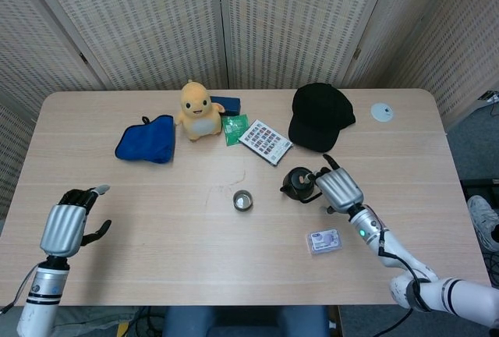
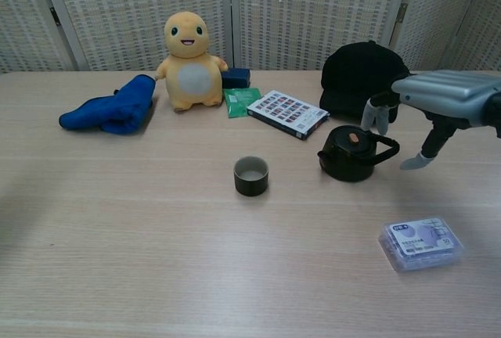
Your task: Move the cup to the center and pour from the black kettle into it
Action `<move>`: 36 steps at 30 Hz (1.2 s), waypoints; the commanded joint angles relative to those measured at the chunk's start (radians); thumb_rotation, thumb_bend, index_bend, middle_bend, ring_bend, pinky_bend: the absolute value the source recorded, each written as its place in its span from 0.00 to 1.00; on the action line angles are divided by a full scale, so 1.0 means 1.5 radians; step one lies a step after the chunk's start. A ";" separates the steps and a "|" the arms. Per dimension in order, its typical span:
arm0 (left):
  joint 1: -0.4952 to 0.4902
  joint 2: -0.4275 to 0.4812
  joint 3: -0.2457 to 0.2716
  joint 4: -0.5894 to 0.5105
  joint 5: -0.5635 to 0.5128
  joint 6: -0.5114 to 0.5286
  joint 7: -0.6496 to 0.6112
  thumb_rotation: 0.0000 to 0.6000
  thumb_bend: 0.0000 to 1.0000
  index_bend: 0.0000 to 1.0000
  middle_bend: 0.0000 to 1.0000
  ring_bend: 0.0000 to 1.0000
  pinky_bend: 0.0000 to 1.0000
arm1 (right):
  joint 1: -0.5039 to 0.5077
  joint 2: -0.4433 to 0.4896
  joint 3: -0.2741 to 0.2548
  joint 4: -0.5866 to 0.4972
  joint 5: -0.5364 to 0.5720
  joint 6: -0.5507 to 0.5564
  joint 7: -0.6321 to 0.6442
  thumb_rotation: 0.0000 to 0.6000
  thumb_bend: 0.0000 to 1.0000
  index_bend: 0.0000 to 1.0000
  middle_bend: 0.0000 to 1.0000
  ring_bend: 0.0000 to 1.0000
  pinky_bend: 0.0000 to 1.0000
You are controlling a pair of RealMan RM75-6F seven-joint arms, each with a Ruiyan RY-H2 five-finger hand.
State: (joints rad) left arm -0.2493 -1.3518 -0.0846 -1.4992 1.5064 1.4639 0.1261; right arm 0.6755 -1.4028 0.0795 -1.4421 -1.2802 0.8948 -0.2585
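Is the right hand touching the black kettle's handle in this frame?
Cannot tell. In the chest view the right hand hovers beside the black kettle without gripping it; the head view overlaps the fingers with its handle, so no gap shows plainly.

You are working in what looks like a robot test room, not a home: a pale wood-grain counter [image 1: 140,259] stands boxed in by woven folding screens [image 1: 140,17], cables trail on the grey floor [image 1: 472,138], and unrelated props such as a plush toy [image 1: 197,109] and a black cap [image 1: 320,116] sit along the far edge.
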 commanded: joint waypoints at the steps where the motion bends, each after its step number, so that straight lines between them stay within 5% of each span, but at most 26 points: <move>1: 0.002 0.003 0.000 -0.002 -0.002 0.000 -0.011 1.00 0.26 0.23 0.31 0.33 0.22 | 0.004 -0.006 0.000 0.005 -0.005 -0.007 0.011 1.00 0.02 0.37 0.42 0.31 0.03; 16: 0.007 0.005 0.002 0.007 0.005 0.003 -0.045 0.97 0.16 0.23 0.31 0.33 0.19 | 0.006 -0.015 0.006 -0.005 0.004 -0.009 0.019 1.00 0.00 0.46 0.45 0.32 0.00; 27: 0.006 0.005 0.004 0.020 0.016 0.005 -0.077 0.38 0.09 0.23 0.31 0.32 0.17 | -0.007 -0.039 0.014 0.007 0.015 0.032 -0.007 0.68 0.00 0.57 0.52 0.36 0.00; 32: 0.005 0.004 0.005 0.023 0.023 0.006 -0.088 0.22 0.06 0.23 0.31 0.31 0.16 | -0.007 -0.046 0.014 0.013 0.026 0.026 -0.018 0.66 0.00 0.60 0.54 0.38 0.00; 36: 0.004 0.003 0.005 0.026 0.024 0.006 -0.092 0.19 0.06 0.23 0.31 0.31 0.15 | -0.003 -0.054 0.016 0.025 0.029 0.022 -0.021 0.66 0.00 0.60 0.54 0.38 0.00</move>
State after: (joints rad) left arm -0.2439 -1.3474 -0.0769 -1.4605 1.5429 1.4727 -0.0120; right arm 0.6692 -1.4810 0.1027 -1.4080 -1.2381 0.9287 -0.2885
